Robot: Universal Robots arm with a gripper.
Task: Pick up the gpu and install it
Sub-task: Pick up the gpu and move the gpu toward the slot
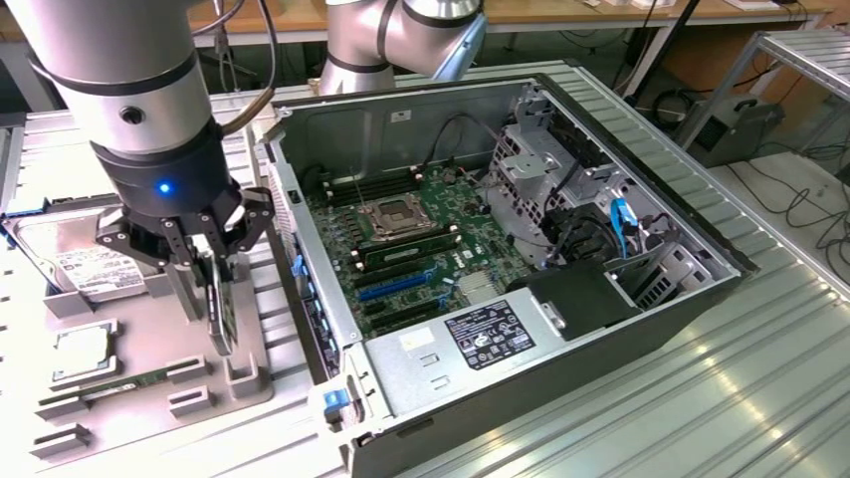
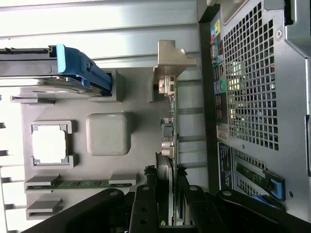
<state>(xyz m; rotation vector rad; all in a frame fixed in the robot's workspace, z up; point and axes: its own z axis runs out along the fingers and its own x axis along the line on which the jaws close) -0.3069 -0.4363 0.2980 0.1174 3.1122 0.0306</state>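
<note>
- The pincer is closed on the gpu, one finger on each flat face, gripping near its upper edge.
- The gpu stands edge-on over the grey fixture tray, on the exterior view's left of the open computer case. I cannot tell whether its lower edge sits in the tray's slot.
- The grip is narrow and high, so the card could swing or slip between the fingers.
- The metal bracket lies close to a tray post and could snag there.
- The case wall is just beside the card, and a tilted card could strike it or miss the motherboard slot.
</note>
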